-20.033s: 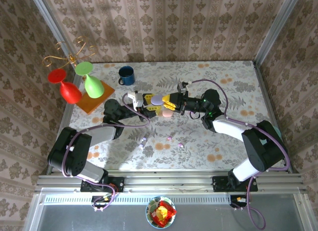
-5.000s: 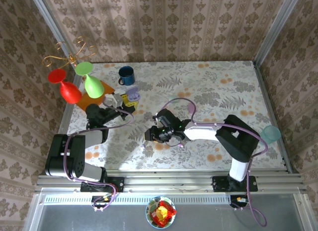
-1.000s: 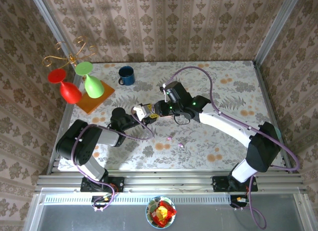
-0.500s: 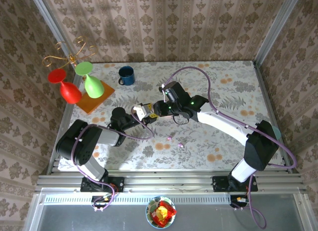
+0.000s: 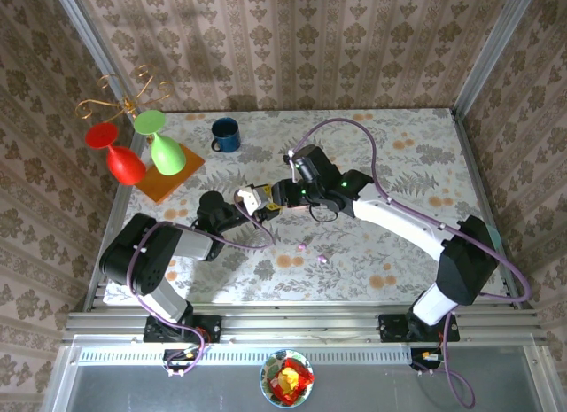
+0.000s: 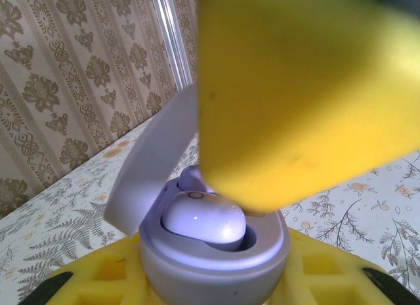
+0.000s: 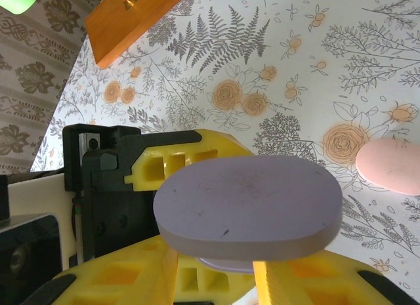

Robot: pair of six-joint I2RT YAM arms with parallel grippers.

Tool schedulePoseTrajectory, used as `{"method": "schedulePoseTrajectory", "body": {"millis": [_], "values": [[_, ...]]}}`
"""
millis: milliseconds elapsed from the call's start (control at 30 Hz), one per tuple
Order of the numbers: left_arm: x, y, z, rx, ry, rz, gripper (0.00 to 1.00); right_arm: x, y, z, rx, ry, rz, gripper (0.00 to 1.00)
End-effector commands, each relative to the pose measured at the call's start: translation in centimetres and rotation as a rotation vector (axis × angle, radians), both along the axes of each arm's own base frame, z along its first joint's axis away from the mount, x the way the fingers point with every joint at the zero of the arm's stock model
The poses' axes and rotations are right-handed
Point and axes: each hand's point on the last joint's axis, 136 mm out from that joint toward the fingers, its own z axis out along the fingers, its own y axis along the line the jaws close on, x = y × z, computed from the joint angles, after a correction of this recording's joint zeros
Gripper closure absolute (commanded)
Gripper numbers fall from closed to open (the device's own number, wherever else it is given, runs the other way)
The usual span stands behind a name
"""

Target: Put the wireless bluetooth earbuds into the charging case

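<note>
left gripper [image 5: 252,198] clamped fully down on the purple charging case [image 6: 213,269]; case sits upright between its yellow fingers [image 6: 92,282], lid [image 6: 149,180] hinged open and tilted up

right gripper [image 5: 275,201] part open. one of its yellow fingers [image 6: 302,88] hangs right over the open mouth of the case. from the right wrist its two fingers [image 7: 118,282] stand apart either side of the case, lid top between them. nothing seen pinched in them, can't tell if they touch the case

counts:
- earbuds: one pale purple earbud [image 6: 203,221] seated in the near socket of the case. a rounded purple bit [image 6: 190,177] sits behind it, can't tell if that's a second one
- two more lie on the table on the near side of the case, toward the arm bases: loose earbud [image 5: 303,246] and second loose earbud [image 5: 321,259], close together
- cases: two, the held purple one plus a pink case [image 7: 391,162] lying flat on the floral table [image 5: 399,155] just beside it

around:
- blue mug [image 5: 224,135] beyond the case, far-left of it
- orange board [image 5: 170,174] left of the case, with a red wine glass [image 5: 122,162] and green wine glass [image 5: 165,151] on a gold wire rack [image 5: 124,97]
- bowl of coloured bits [image 5: 286,379] off the table, well nearer than the case

in the way: the right finger blocks most of the left wrist's look into the case; the lid hides the sockets from the right wrist
</note>
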Motion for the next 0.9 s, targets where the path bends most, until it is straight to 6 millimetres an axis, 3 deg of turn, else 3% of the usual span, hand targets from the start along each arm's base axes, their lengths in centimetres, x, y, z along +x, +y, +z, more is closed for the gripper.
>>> {"method": "schedulePoseTrajectory", "body": {"millis": [0,400,700,867], "values": [[-0.4,-0.5,2.1,-0.038,-0.047,-0.036,0.70,0.1,-0.8,2.4,0.036,-0.071,-0.009,0.63],[-0.4,-0.3,1.9,-0.041,-0.026,-0.032,0.70,0.2,-1.9,4.8,0.061,-0.134,-0.027,0.56],[-0.5,-0.5,2.7,-0.068,-0.003,-0.047,0.70,0.6,-3.4,3.8,0.057,-0.110,-0.081,0.45],[-0.4,-0.6,4.4,-0.126,0.058,-0.055,0.69,0.8,-3.3,2.9,0.252,0.000,-0.093,0.34]]}}
